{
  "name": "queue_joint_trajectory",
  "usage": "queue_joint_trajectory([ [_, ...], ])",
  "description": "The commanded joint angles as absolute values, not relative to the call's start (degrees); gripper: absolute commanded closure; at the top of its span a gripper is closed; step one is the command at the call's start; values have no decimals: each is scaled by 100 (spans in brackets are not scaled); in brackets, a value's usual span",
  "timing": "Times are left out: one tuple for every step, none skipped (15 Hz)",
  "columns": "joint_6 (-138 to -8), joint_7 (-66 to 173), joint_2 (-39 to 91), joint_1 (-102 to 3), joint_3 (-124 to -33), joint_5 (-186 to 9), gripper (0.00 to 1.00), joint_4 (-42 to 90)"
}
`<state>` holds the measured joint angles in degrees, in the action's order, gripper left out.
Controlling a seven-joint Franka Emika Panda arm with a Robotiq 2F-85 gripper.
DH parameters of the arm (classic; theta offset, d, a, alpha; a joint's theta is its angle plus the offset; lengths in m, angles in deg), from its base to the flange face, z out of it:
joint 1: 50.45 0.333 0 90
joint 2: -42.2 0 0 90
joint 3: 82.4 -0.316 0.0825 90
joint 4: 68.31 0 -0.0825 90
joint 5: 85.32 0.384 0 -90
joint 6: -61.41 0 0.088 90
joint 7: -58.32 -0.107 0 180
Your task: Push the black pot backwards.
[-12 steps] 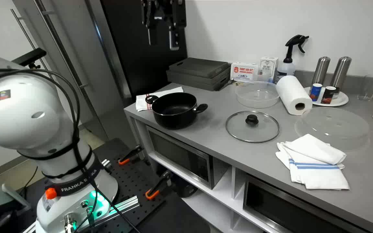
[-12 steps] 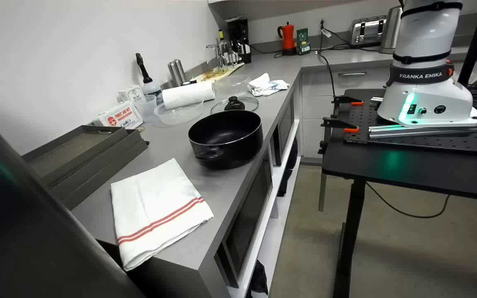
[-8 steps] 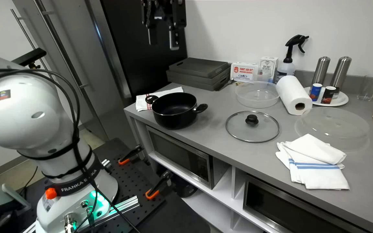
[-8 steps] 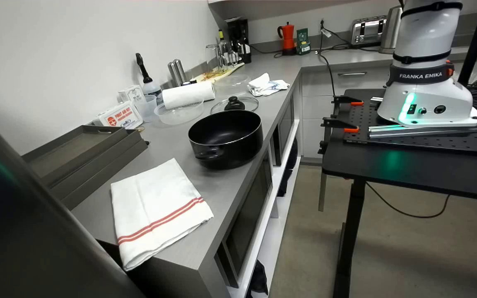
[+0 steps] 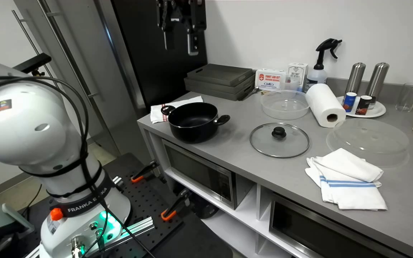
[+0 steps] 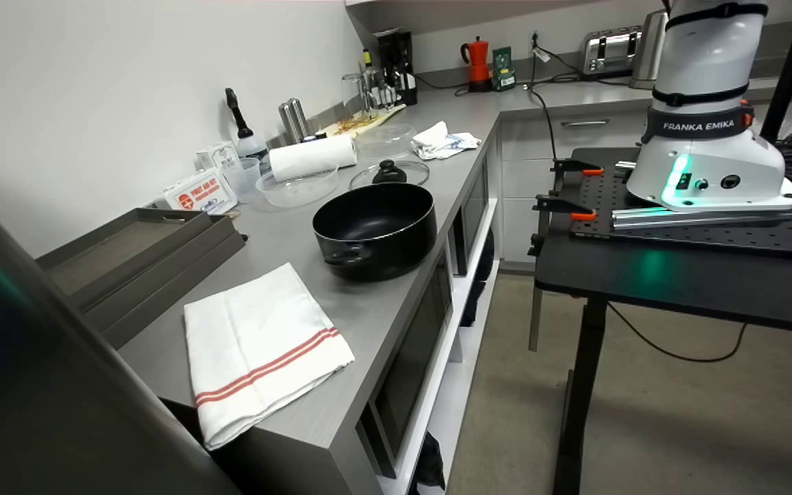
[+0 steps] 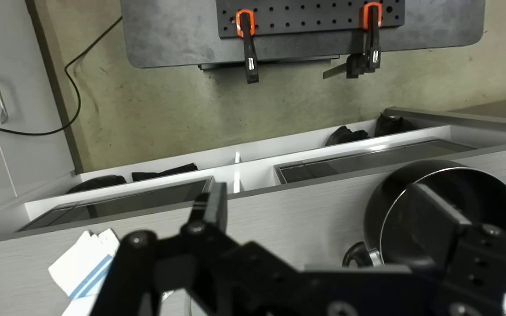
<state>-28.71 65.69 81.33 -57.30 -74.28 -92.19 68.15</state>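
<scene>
The black pot is round with two short side handles and stands upright, uncovered, on the grey counter near its front edge. It also shows in an exterior view and at the right of the wrist view. My gripper hangs high above the counter, well clear of the pot, fingers pointing down. In the wrist view the gripper is open and empty, its fingers wide apart. One finger covers part of the pot there. The gripper is out of view in the exterior view from the counter's end.
A glass lid lies beside the pot. A red-striped towel lies at the counter's end. Grey trays, a clear plastic container and a paper roll stand behind. A blue-striped towel lies farther along.
</scene>
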Motion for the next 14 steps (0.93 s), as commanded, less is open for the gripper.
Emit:
queue_joint_trajectory([
  [-2898, 6534, 8107, -5699, -7413, -9236, 0, 6813],
  [-2948, 6539, 8058, -5686, -7414, -9233, 0, 6828],
  [-3012, 6539, 8028, -5673, -7409, -9208, 0, 6853],
  [-3108, 6553, 7987, -5646, -7409, -9181, 0, 6905],
  [-3196, 6575, 7943, -5620, -7415, -9163, 0, 6961],
  [-3334, 6596, 7916, -5582, -7426, -9138, 0, 7064],
  [-3463, 6606, 7881, -5549, -7443, -9130, 0, 7160],
  [-3670, 6624, 7851, -5498, -7450, -9090, 0, 7309],
  [-3835, 6648, 7812, -5455, -7469, -9086, 0, 7429],
  [-4042, 6665, 7762, -5399, -7493, -9064, 0, 7590],
  [-4240, 6671, 7710, -5346, -7524, -9058, 0, 7738],
  [-4465, 6702, 7654, -5278, -7546, -9034, 0, 7907],
  [-4672, 6735, 7591, -5211, -7562, -8999, 0, 8058],
  [-4893, 6774, 7521, -5143, -7588, -8978, 0, 8227],
])
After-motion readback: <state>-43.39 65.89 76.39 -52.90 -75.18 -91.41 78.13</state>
